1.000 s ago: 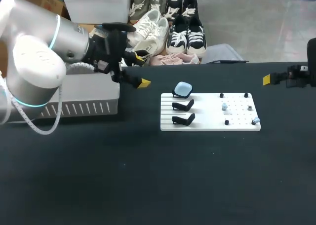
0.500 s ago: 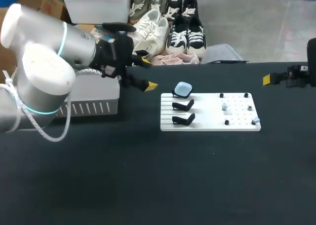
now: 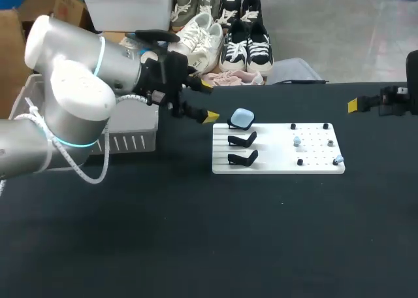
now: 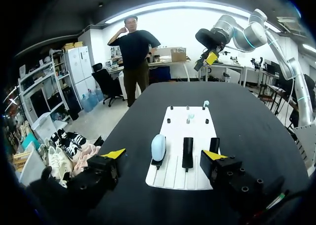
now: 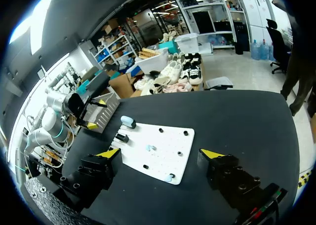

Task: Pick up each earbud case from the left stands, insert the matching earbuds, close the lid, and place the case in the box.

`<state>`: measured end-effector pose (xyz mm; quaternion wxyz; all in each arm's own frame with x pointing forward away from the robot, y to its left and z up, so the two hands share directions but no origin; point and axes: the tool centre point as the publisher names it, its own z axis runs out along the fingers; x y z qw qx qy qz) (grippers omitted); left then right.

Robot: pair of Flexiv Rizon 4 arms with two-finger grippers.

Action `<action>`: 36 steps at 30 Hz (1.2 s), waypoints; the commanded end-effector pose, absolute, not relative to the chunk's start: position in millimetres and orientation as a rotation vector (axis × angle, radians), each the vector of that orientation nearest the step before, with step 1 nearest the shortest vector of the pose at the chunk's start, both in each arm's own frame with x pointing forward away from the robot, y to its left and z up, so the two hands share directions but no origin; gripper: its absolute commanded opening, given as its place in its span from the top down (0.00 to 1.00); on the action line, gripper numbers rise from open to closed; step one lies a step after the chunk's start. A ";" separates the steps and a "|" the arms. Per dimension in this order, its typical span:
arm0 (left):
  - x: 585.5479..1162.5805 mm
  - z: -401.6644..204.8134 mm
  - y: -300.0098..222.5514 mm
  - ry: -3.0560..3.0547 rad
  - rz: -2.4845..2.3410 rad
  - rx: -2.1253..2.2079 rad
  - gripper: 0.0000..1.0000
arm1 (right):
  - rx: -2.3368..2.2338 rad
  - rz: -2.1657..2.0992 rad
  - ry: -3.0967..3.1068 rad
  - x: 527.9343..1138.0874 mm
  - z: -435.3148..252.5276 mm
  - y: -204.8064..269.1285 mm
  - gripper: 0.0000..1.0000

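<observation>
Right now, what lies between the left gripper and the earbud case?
Only bare table and the white board's edge lie between left gripper and earbud case, per head view.

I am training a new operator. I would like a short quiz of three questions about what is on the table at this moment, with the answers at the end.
1. True or false: each of the three black stands on the white board holds an earbud case.
2. Choose one: the blue earbud case sits on (A) the stand farthest from the robot, (B) the middle stand, (C) the nearest stand.
3. Fill in the word: the fingers of the left hand, which is beside the board's far left corner, are ____ (open or shut).

Key
1. False: only one stand holds a case and the other two are bare.
2. A.
3. Open, and holding nothing.
</observation>
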<state>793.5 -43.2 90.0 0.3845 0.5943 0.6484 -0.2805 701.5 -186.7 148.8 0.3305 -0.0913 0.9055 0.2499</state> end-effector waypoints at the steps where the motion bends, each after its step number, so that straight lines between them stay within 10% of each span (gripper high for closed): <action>1: 811.0 81.5 -53.7 1.650 -0.767 1.556 0.00 | -0.238 0.651 2.370 701.4 149.3 -186.7 0.00; 36: 822.0 35.8 -85.5 1.680 -0.843 1.552 0.00 | -0.238 0.651 2.370 701.4 149.3 -186.7 0.00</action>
